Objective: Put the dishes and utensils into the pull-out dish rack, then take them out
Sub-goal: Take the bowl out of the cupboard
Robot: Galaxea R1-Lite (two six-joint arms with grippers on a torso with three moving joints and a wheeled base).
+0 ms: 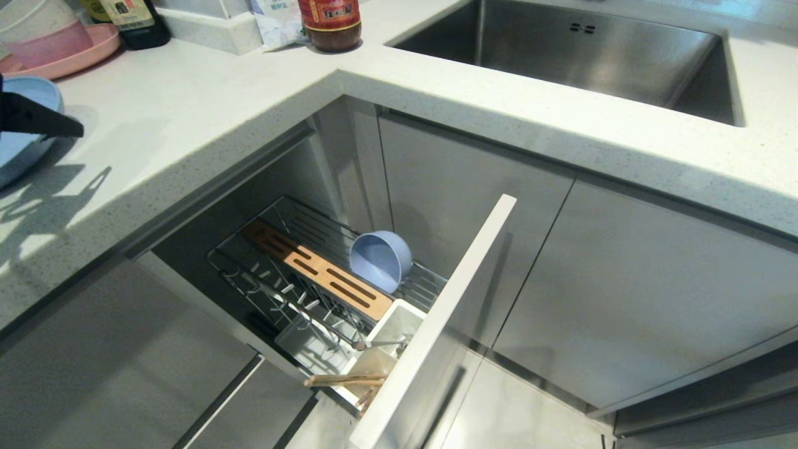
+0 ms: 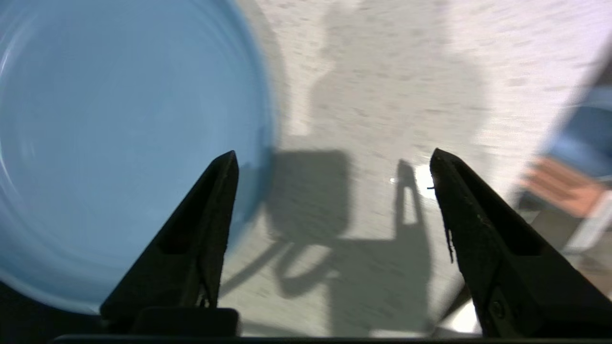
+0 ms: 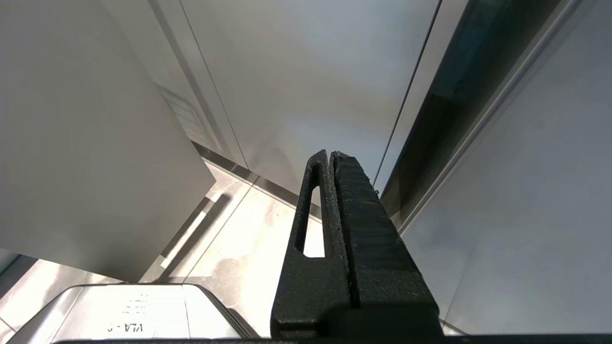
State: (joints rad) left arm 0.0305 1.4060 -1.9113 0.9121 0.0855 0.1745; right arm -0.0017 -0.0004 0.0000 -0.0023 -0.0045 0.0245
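Light blue plate (image 1: 25, 134) sits on the counter (image 1: 187, 106), far left of frame — my left gripper (image 2: 332, 160) above it, fingers spread, empty. Bowl (image 1: 381, 259) in the rack (image 1: 280, 274), lower centre. Right gripper (image 3: 330, 157) pinched closed.

plate (image 1: 25, 134): cut off by head view's left edge, partly covered by left gripper (image 1: 43, 121) | left gripper: only a dark tip is seen there | left wrist view: plate (image 2: 119, 143) blurred, rim cropped | spoon (image 1: 380, 343): bowl end hidden in cutlery cup (image 1: 399, 321) | chopsticks (image 1: 346, 379): far ends hidden behind front panel (image 1: 436, 324)
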